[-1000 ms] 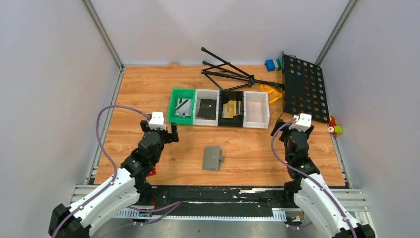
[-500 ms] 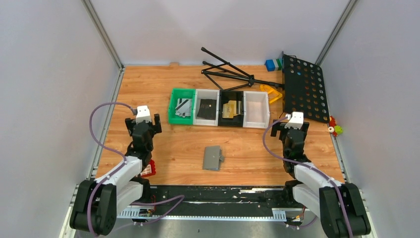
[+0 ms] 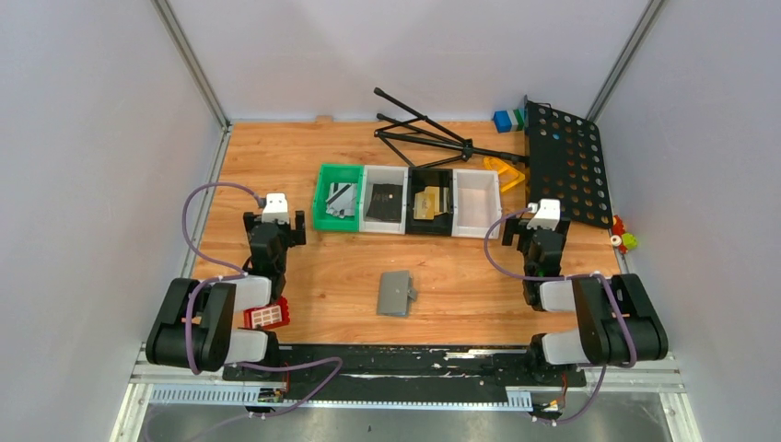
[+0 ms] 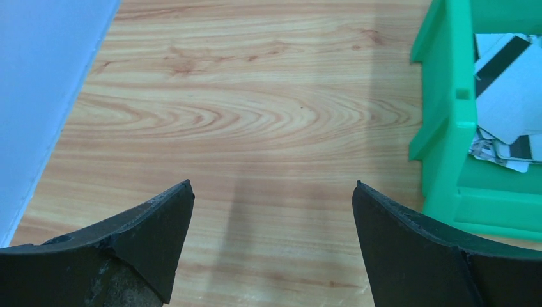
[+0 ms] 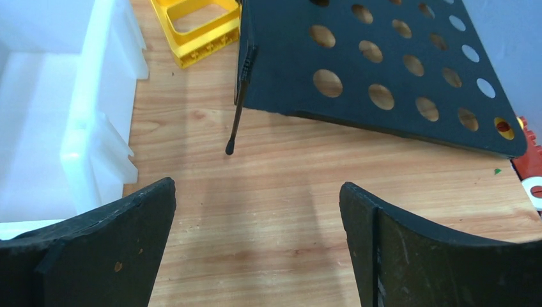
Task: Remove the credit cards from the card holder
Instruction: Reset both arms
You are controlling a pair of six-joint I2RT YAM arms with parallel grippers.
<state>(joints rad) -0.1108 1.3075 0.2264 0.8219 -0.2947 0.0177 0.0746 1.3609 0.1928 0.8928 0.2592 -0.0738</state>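
Note:
The grey card holder lies shut on the wooden table, front centre, between the two arms. A silvery-grey card lies in the green tray, a black card in the white tray beside it, and a gold card in the black tray. My left gripper is open and empty, left of the green tray, with bare wood between its fingertips. My right gripper is open and empty, right of the trays, over bare wood.
An empty white tray ends the row. A black perforated plate, a folded black stand and a yellow frame lie at the back right. A red block with white squares sits by the left arm's base.
Both arms have lowered their grippers towards the table. The left gripper has moved away from the green tray. Both grippers stay open and the card holder has not moved.

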